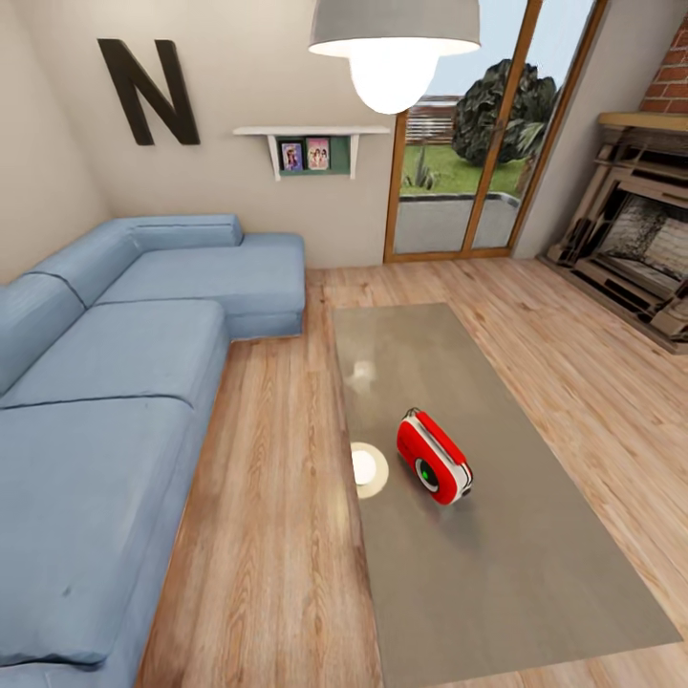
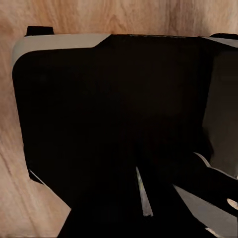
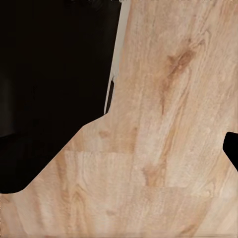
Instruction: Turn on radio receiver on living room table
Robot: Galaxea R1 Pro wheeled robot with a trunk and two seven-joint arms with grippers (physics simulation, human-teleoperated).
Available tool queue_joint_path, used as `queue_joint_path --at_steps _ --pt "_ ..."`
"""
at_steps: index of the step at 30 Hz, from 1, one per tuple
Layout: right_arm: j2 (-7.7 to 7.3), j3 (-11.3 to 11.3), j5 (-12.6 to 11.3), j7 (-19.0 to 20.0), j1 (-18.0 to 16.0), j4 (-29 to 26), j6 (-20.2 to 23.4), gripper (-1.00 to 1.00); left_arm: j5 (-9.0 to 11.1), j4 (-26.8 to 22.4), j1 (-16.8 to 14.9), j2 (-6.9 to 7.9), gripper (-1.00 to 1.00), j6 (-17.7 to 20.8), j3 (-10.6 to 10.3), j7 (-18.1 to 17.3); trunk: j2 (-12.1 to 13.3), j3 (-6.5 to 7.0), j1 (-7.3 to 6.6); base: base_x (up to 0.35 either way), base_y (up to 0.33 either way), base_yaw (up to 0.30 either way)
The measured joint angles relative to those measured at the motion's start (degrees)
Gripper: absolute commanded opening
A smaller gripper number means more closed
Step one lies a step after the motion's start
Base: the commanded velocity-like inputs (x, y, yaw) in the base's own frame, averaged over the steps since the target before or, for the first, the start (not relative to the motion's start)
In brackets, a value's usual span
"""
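Dark shapes block both wrist views, so neither end effector's state can be told; 1 radio receiver [image 1: 435,457] sits on 1 surface [image 1: 535,583].

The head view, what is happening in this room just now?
Nothing is being handled yet. A small glossy red radio receiver with white trim lies on the long low grey-beige coffee table, near its middle, with its round dark dial facing the camera. A blue sectional sofa stands at the left of the table. Both wrist views look down on the light wood plank floor, with dark robot parts in front.
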Motion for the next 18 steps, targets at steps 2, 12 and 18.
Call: queue_joint_path --at_steps 2,12,18 --pt "0.58 -0.05 -0.08 -1.69 -0.02 0.72 -1.1 1.0 0.11 0.0 0.25 -0.04 -1.0 0.16 0.06 3.13 0.0 0.18 0.0 0.0 0.0 0.0" --pt "1.32 -0.13 -0.15 -3.7 -0.03 1.25 -1.91 1.0 0.32 0.0 1.2 -0.02 -1.0 0.28 0.16 9.24 0.0 1.08 0.0 0.0 0.0 0.0" --pt "1.26 -0.13 -0.15 -3.7 -0.03 1.26 -2.54 1.0 0.39 0.0 1.9 -0.02 -1.0 -0.04 0.33 10.33 0.0 1.63 0.0 0.0 0.0 0.0"
